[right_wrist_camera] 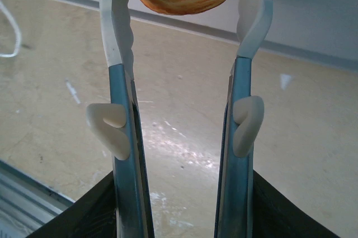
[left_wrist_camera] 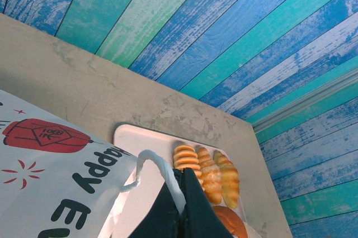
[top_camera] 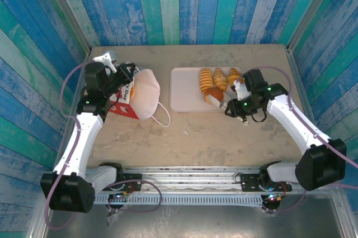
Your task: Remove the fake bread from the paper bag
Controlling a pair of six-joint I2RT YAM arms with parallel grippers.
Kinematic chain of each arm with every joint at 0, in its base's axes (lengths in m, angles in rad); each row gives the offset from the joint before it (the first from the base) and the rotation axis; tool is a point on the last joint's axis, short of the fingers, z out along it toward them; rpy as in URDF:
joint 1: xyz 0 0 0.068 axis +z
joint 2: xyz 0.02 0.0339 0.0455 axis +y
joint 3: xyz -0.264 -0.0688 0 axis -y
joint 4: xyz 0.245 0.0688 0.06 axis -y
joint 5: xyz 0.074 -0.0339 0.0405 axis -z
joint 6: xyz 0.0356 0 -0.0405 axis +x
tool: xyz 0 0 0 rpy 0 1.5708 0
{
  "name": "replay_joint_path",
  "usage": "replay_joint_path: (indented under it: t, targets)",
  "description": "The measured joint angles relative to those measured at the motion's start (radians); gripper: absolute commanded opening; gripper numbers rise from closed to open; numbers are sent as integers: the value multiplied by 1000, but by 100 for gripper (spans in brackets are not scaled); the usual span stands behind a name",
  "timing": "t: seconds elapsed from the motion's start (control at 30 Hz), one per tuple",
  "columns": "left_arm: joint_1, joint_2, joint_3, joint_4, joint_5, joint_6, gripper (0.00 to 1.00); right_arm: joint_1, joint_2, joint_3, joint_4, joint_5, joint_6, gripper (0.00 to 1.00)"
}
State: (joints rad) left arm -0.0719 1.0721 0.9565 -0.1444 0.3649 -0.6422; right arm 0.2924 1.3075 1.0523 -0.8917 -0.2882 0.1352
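The paper bag [top_camera: 137, 95] lies on its side at the left, white and red with dark print, its white mouth facing the tray. My left gripper [top_camera: 126, 76] is shut on the bag's white string handle [left_wrist_camera: 159, 165] at the upper rim. In the left wrist view the bag [left_wrist_camera: 50, 182] sits at the lower left. My right gripper [top_camera: 226, 104] is shut on a round golden-brown bun [top_camera: 214, 99], which is gripped between the white fingertips [right_wrist_camera: 114, 20] over the tray's near edge. Three more pieces lie on the tray: a ridged roll [top_camera: 206, 79] and two croissants [top_camera: 220, 79]. The bag's inside is hidden.
The flat pale tray [top_camera: 184, 90] lies at the back centre, its left half bare. The bag's second string handle [top_camera: 162, 116] trails on the beige tabletop [top_camera: 196, 137]. Blue and green plank walls close in the back and both sides.
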Motion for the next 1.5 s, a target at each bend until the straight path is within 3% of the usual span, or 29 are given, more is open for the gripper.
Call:
replay_joint_path:
  t: [0.37, 1.0, 1.5]
  targets:
    - [0, 0, 0, -2, -1, 5, 1, -74, 18, -14, -37, 94, 11, 52]
    - [0, -1, 0, -5, 0, 18, 1, -74, 65, 26, -58, 180, 13, 65]
    - [0, -1, 0, -6, 4, 18, 1, -32, 168, 125, -71, 211, -1, 64]
